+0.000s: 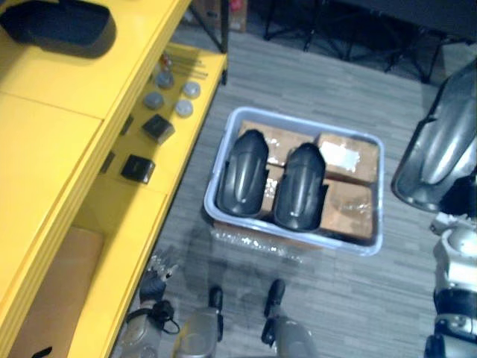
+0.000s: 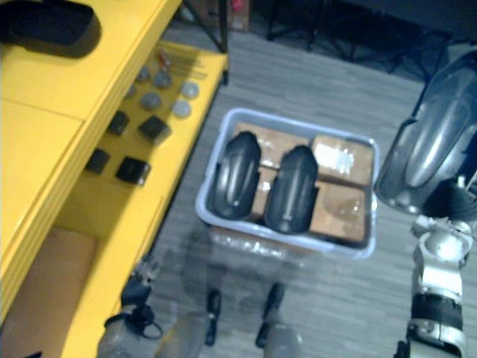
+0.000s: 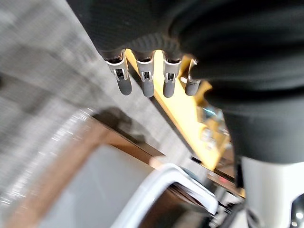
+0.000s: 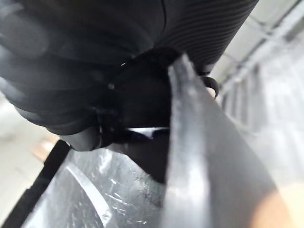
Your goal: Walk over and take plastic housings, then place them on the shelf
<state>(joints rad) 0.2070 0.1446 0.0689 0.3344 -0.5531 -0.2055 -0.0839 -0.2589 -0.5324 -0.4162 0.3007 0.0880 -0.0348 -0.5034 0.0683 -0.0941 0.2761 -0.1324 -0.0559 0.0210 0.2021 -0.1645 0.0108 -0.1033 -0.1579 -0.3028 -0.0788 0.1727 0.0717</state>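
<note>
Housings come to four, all dark, glossy moulded plastic. Two lie side by side in a pale blue plastic bin on the grey plank floor, the left housing and the right housing domed side up. Their long axes run from the bin's near wall to its far wall, rounded ends pointing away from the robot. They rest on brown cardboard boxes, at least three. A third housing is raised at the right hand, its long axis steep and leaning; that hand is closed on it. A fourth housing lies on the yellow shelf's top board. The lower board carries six grey round discs and four black square blocks. The left hand hangs beside the shelf, fingers straight and empty.
</note>
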